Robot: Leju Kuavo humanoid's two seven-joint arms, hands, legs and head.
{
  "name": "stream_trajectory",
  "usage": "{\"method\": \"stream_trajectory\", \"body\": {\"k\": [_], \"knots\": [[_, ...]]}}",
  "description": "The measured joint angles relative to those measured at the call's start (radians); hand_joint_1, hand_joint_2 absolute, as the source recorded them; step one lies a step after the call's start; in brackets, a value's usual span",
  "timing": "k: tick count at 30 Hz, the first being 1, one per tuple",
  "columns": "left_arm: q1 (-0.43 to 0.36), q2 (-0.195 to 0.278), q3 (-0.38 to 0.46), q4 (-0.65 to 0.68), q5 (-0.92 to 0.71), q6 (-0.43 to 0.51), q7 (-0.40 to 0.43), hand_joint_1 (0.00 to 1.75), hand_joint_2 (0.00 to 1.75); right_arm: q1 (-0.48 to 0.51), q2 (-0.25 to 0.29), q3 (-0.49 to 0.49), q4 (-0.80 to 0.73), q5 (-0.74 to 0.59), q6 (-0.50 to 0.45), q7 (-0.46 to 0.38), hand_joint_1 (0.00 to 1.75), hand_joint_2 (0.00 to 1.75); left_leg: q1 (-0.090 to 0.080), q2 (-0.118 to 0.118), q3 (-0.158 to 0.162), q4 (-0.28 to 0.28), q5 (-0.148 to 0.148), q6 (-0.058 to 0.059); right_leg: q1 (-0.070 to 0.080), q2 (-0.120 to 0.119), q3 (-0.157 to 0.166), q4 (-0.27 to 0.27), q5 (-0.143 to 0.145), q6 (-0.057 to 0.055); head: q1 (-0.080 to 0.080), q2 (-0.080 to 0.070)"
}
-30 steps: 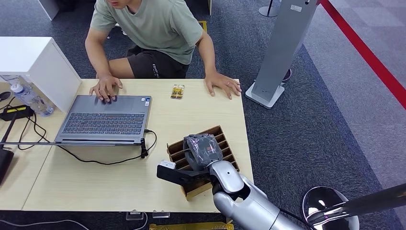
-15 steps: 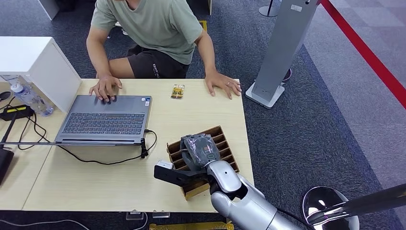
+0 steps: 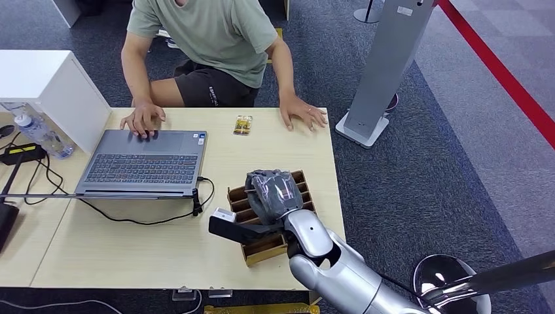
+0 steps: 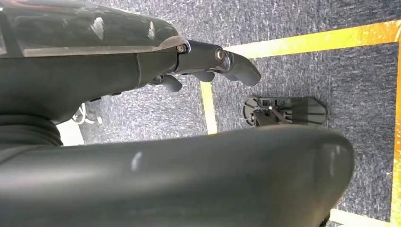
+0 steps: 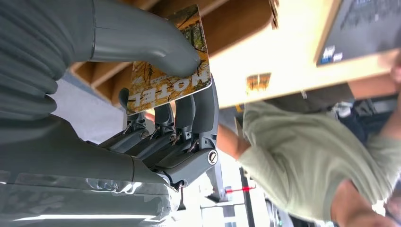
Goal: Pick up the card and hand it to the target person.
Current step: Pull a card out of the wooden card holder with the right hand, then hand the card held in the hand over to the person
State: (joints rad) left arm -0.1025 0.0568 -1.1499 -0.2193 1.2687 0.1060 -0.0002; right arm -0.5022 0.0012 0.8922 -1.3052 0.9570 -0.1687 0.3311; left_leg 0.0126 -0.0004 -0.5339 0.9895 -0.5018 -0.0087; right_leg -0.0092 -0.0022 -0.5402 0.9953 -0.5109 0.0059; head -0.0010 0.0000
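The card, printed with a yellow pattern and the word MOTEL, is pinched in the right hand: the thumb presses its face and the dark fingers back it from behind. The hand sits just over the slotted brown rack near the surface's near edge, so the card looks lifted out of its slot or nearly so; the head view hides the card behind the hand.

The step in hand is carrying the card across to the person, who sits beyond the hand on the far side of the surface, one palm flat on the wood and the other on the laptop. To do it well, the pinch should stay firm while the hand rises free of the rack's dividers, then travels forward toward the palm resting on the wood, card face kept outward. A second card lies ahead of the hand near the person and should not be swept. The laptop cable runs beside the rack, away from the likely path.

Against the frame a second ago, the hand has moved forward and a little higher over the rack, and the forearm has come further in. The person's palms have barely shifted.

The left hand hangs over carpet, fingers loosely apart, holding nothing.
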Motion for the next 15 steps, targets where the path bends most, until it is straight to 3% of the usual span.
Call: {"method": "stream_trajectory", "body": {"k": [15], "knots": [[0.001, 0.0, -0.001, 0.0, -0.022, -0.011, -0.012, 0.0, 0.0, -0.136, -0.026, -0.049, -0.044, -0.011, -0.033, -0.011, 1.36, 1.75, 0.0, 0.0, 0.0, 0.0, 0.0, 0.0, 0.0, 0.0, 0.0, 0.0, 0.0, 0.0, 0.0, 0.0]]}}
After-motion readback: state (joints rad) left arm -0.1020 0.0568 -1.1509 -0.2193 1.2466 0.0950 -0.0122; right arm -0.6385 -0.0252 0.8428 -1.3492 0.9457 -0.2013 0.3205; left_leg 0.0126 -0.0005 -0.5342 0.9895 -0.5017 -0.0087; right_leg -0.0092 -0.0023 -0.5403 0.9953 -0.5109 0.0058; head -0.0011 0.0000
